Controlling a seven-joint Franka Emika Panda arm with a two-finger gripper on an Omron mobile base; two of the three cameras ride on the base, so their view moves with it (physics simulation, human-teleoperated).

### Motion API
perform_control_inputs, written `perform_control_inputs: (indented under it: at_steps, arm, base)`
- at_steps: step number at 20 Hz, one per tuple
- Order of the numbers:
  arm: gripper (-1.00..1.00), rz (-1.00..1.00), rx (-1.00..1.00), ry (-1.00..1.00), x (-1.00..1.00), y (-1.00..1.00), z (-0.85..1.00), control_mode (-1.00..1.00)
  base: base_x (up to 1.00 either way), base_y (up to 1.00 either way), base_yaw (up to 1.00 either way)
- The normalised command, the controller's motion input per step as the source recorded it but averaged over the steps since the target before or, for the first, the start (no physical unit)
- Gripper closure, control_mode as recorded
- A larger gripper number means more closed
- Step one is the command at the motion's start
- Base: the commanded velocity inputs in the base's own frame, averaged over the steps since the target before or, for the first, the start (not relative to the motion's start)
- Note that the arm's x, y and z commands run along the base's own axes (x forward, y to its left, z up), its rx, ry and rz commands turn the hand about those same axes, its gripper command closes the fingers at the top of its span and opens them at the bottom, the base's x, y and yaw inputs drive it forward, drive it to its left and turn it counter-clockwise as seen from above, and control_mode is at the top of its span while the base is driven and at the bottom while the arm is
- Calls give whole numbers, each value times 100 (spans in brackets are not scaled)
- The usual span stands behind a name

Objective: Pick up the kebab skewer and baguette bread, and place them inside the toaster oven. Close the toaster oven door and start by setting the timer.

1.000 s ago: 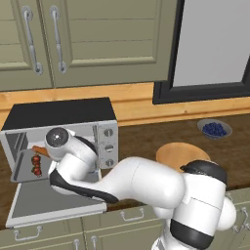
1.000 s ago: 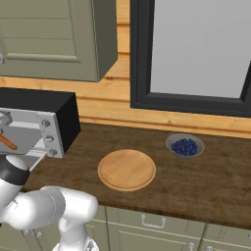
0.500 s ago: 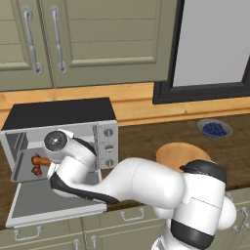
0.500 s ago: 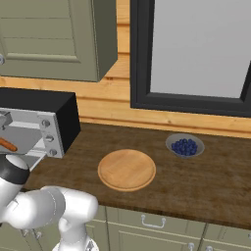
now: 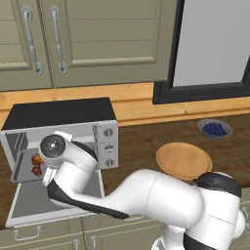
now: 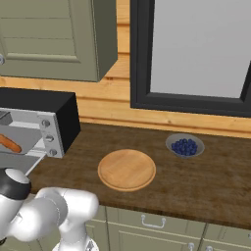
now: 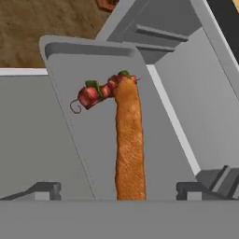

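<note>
Gripper [image 7: 119, 191] jaws stand wide apart in the hand view, one dark tip at each side, holding nothing. Between them the baguette [image 7: 129, 149] lies lengthwise on the grey tray [image 7: 84, 154] inside the toaster oven [image 7: 186, 116], free of both tips. Its far end touches the kebab skewer [image 7: 103, 90], which lies crosswise on the same tray.

From the left base camera, the toaster oven [image 5: 63, 114] sits on the brown counter [image 5: 141, 146] with its door [image 5: 36, 205] dropped open and flat. The arm reaches into the opening, and red skewer chunks [image 5: 36, 165] show on the tray beside the wrist. A round wooden board [image 5: 183, 160] and a bowl of blueberries [image 5: 215, 129] stand well off to the right.

From the right base camera, the baguette [image 6: 10, 143] shows inside the oven [image 6: 46, 115], with the board [image 6: 127, 169] and the bowl [image 6: 185, 145] further along the counter [image 6: 211, 181].
</note>
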Motion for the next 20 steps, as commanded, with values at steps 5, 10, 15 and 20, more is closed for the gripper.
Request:
perform_control_inputs:
  at_steps: [5,10,15,20]
  arm:
    - [-100,-21,19,8,-83,-4,5,-100]
    - [-100,-55,19,24,-27,-18,-15,-100]
    - [-100,-49,13,14,23,-5,-22,-100]
    - [-100,-50,18,21,13,0,-41,-100]
  base:
    - [0,0,0]
    - [0,0,0]
    - [0,0,0]
    - [0,0,0]
